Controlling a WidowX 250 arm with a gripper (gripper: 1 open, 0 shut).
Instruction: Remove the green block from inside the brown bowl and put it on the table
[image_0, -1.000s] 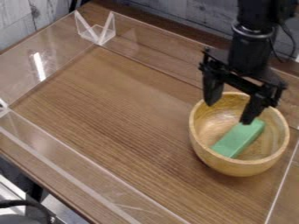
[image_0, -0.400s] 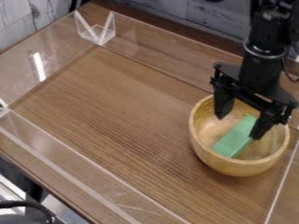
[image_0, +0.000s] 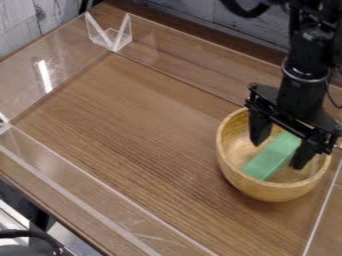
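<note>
Wood-grain table (image_0: 120, 130), brown, spreads across most of the view; clear walls stand along its edges. Patterned light grey surface shows past the upper left edge. Clear, angular holder (image_0: 110, 33) near the table's far left corner. Black cables (image_0: 27, 232) loop at the lower left.

Brown bowl (image_0: 238, 174), round, light wood, sits on the right part of the table. Green block (image_0: 273, 157) lies inside it, on the bowl's floor, long side slanting from lower left to upper right.

Black robot arm (image_0: 283, 60) reaches in from the top right. Its claw (image_0: 286, 130) points down at the bowl, released, fingers spread wide to either side of the block's upper part. Whether either finger touches the block or bowl, cannot tell.
</note>
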